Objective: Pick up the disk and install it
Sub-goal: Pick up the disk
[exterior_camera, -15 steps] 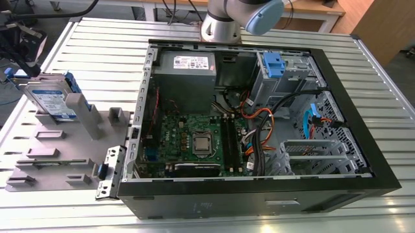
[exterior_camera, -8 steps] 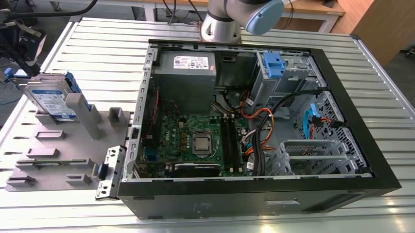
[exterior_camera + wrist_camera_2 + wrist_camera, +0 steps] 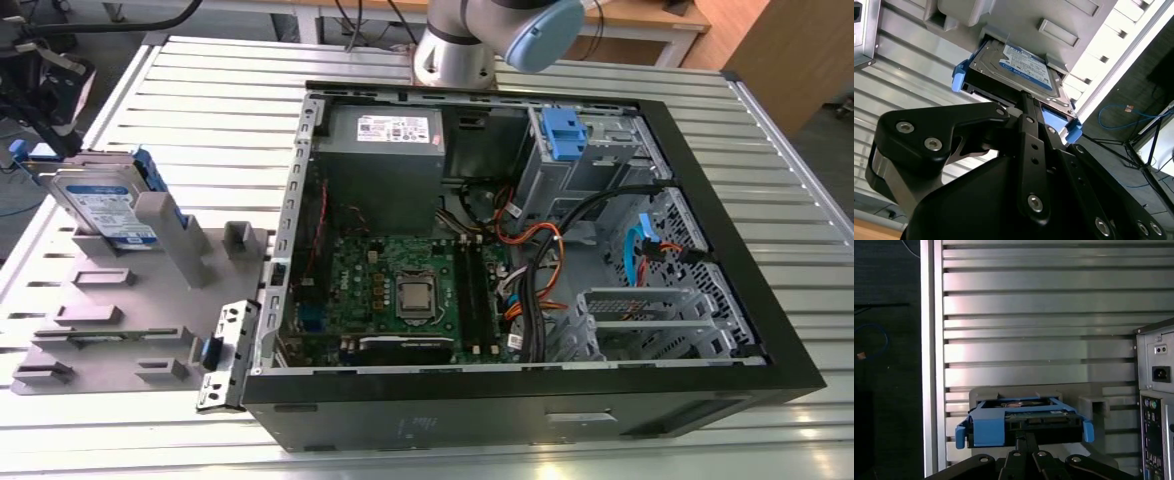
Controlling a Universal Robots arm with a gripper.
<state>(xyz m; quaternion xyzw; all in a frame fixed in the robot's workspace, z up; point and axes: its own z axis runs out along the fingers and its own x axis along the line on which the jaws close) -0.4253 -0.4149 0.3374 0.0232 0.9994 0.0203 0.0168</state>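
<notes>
- Table (image 3: 200, 80): slatted metal top; it carries everything listed below.
- Case (image 3: 534, 415): a black computer case lying on its side with the side panel off and the interior exposed. Its rear panel with sockets shows in the first wrist view (image 3: 1156, 405).
- Arm (image 3: 487, 35): its grey and pale-blue joint stands just beyond the far edge of the case.
- Holder (image 3: 120, 310): a grey moulded tray flat on the table, just beside the case on the exterior view's left. One corner is touching or nearly touching the case.
- Board (image 3: 400, 290): green, on the floor of the case, with a grey power supply (image 3: 380, 150) next to it.
- Disk (image 3: 96, 205): not in the case. It stands on edge in the holder at the end farthest from the case, leaning slightly, label side exposed (image 3: 1014, 65). The blue bracket (image 3: 958, 80) wraps its edges, and its upper edge shows in the first wrist view (image 3: 1024, 422).
- Gripper (image 3: 1029, 102): black, at the disk's upper edge in both wrist views (image 3: 1026, 439). Whether it has closed on the disk cannot be told.
</notes>
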